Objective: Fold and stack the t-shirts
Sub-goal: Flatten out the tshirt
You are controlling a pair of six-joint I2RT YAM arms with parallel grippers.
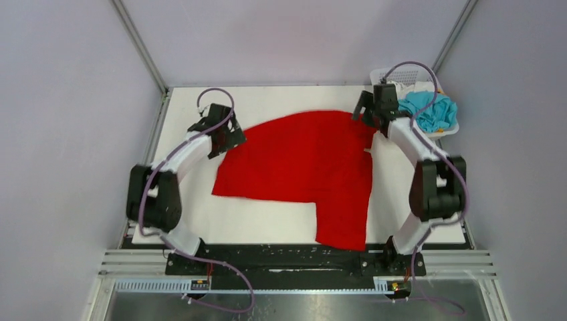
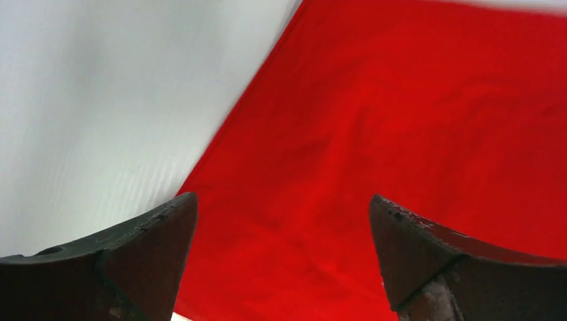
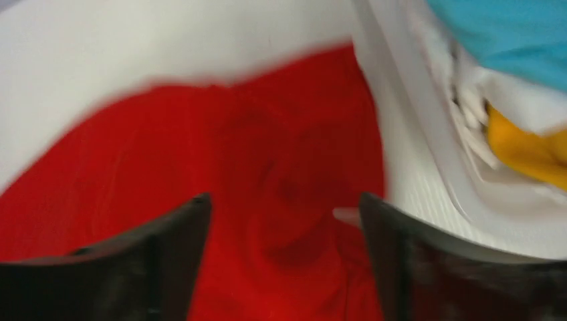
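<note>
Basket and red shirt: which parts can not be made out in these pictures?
- Basket contents, top view: turquoise shirt and right arm cover what lies below.
- Same, right wrist view: blurred, cut by the right edge; only part of the turquoise shirt, some white cloth and a bit of yellow show.
- Red shirt far right corner, top view: under the right fingers.

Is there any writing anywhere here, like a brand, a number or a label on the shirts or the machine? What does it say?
No text can be read in any view.
Red shirt: plain, no print or tag showing.
Basket: no label visible.
Small box on the front rail: tiny marks, too small to read.
</note>
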